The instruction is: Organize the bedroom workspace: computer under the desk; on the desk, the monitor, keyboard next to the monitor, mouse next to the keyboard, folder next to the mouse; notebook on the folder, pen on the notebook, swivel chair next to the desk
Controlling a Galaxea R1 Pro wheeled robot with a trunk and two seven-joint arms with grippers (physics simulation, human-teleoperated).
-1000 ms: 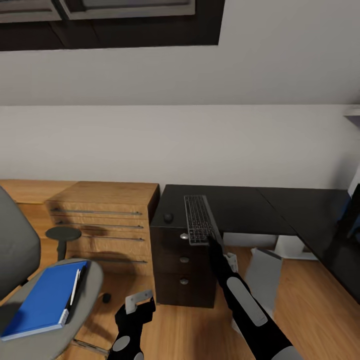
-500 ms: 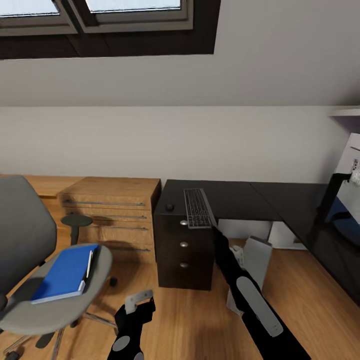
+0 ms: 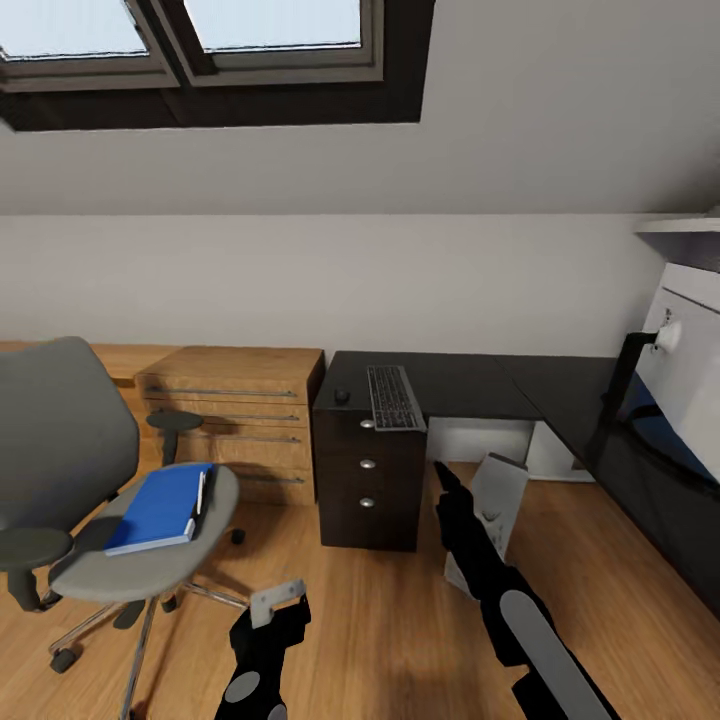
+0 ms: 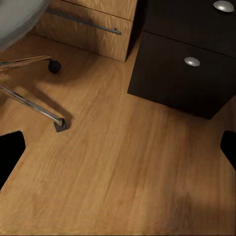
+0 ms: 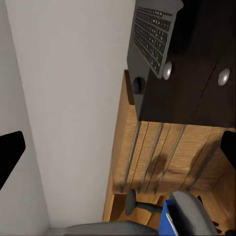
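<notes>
A sloped white ceiling (image 3: pixel 560 110) runs down to a low white wall (image 3: pixel 330 280). Two skylights (image 3: pixel 190 40) in dark frames are set in the slope and show pale daylight. The floor (image 3: pixel 390 620) is warm wooden boards. A wooden chest of drawers (image 3: pixel 245 420) with long metal handles stands against the wall. A white shelf (image 3: pixel 680 228) juts out high at the right edge.

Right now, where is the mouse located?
In the head view, the mouse sits on the desk at its left end, above the drawer unit, just left of the keyboard.
</notes>
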